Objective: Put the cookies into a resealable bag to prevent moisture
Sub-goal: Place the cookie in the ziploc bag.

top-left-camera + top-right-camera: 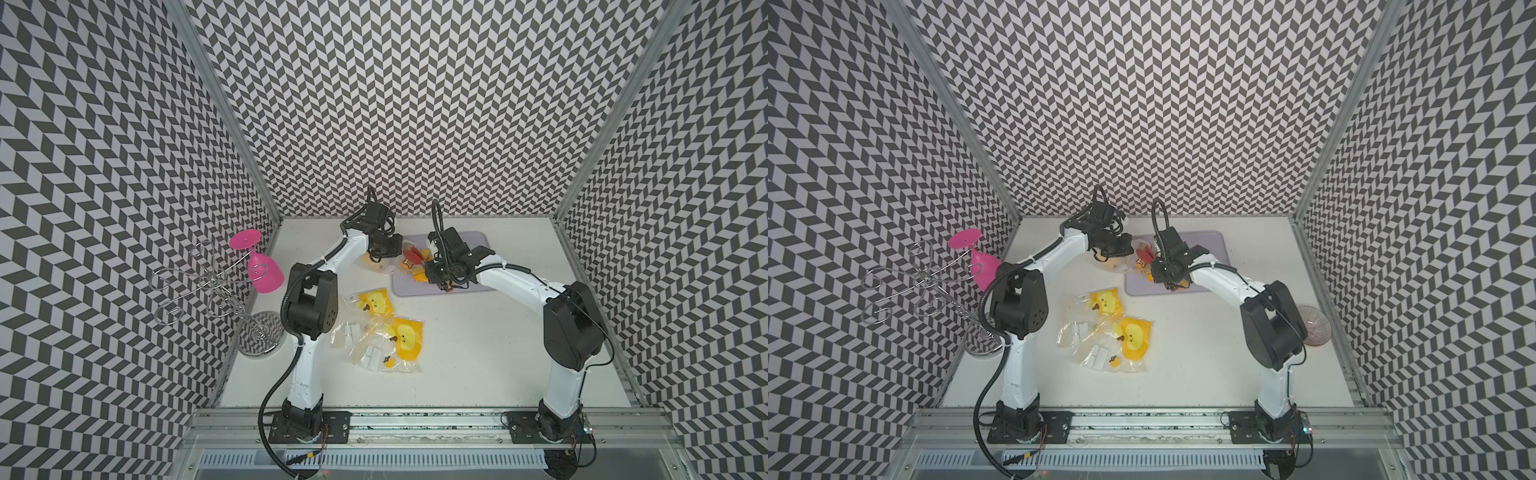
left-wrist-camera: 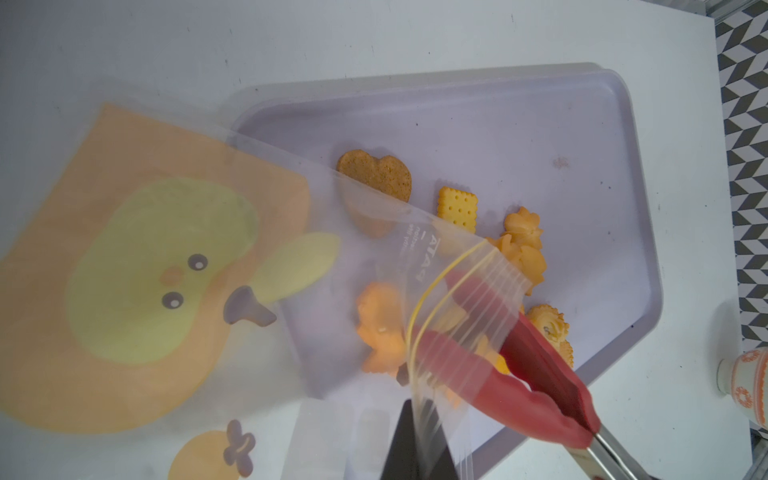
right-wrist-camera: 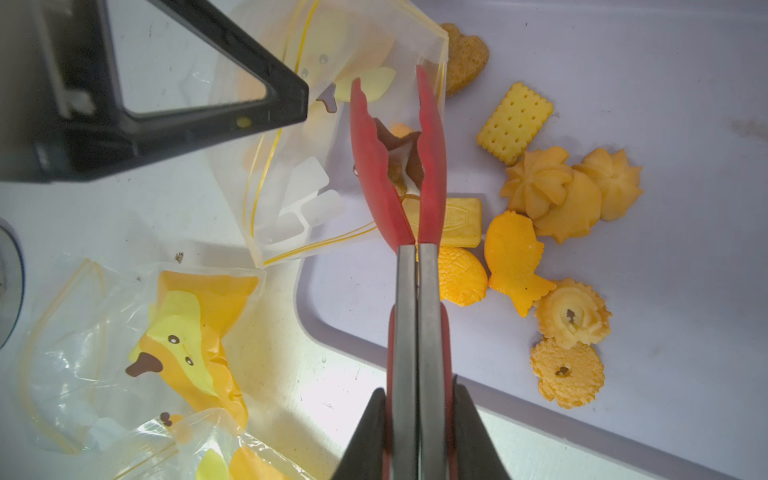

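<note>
Counter (image 1: 457,365) white; lilac tray (image 1: 473,243) upper centre in both top views. Clear resealable bag (image 3: 291,187) at tray's left edge, rim pinched in closed left claw (image 2: 415,444), mouth facing tray. Right claw (image 3: 415,436) clamped on red tongs (image 3: 411,311), long axis aimed into mouth. Loose cookies (image 3: 561,199) on tray, right of tongs in right wrist view. Star cookie (image 3: 401,158) nipped between tong tips, at mouth, seemingly just inside.

Your cookies (image 3: 536,183) are orange, yellow and brown; the tray (image 3: 665,124) is pale lilac. The tongs (image 3: 430,174) have red tips and grey metal arms. The clear bag (image 2: 137,266) carries yellow zip lines and an orange-and-yellow chick print. The walls (image 1: 415,104) show black-and-white chevrons.
</note>
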You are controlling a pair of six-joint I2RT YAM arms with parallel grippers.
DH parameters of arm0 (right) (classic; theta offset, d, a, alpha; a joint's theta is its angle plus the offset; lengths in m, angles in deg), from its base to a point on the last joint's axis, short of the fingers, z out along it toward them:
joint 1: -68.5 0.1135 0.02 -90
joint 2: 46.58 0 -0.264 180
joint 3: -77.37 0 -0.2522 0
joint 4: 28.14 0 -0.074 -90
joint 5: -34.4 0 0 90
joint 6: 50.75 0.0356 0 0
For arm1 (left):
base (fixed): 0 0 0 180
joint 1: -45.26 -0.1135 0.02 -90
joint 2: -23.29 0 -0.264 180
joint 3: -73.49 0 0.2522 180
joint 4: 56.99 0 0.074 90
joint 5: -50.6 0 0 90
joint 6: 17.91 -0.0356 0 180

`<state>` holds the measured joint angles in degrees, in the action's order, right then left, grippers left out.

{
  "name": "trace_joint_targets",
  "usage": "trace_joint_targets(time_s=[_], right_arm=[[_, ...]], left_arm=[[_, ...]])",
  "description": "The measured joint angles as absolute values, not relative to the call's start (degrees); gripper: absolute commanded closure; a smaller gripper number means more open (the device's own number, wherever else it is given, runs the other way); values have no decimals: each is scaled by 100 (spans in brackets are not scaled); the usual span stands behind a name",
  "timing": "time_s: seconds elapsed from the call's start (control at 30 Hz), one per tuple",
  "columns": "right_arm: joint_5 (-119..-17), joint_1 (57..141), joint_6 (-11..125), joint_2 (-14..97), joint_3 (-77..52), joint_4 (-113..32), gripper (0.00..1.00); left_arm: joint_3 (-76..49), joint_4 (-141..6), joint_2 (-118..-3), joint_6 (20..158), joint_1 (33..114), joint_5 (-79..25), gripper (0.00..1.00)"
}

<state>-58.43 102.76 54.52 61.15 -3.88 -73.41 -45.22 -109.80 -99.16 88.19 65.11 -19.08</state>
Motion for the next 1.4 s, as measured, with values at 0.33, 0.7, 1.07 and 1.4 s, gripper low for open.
trace_joint_targets(time_s=[0.33, 0.7, 1.07, 1.4], right_arm=[[-6516, 10204, 5881, 6115, -305, -7227, 83], [-6578, 10099, 6031, 6108, -309, -7127, 61], [-6573, 10095, 6023, 6091, -309, -7125, 59], [-6597, 10093, 5891, 4655, -1351, -6714, 59]], left_arm=[[-4522, -10973, -9916, 8817, 6500, -1875, 100], [-4524, -10954, -9916, 8817, 6500, -1867, 100], [-4524, -10954, -9916, 8817, 6500, -1867, 100], [-4522, -10954, -9916, 8821, 6470, -1873, 100]])
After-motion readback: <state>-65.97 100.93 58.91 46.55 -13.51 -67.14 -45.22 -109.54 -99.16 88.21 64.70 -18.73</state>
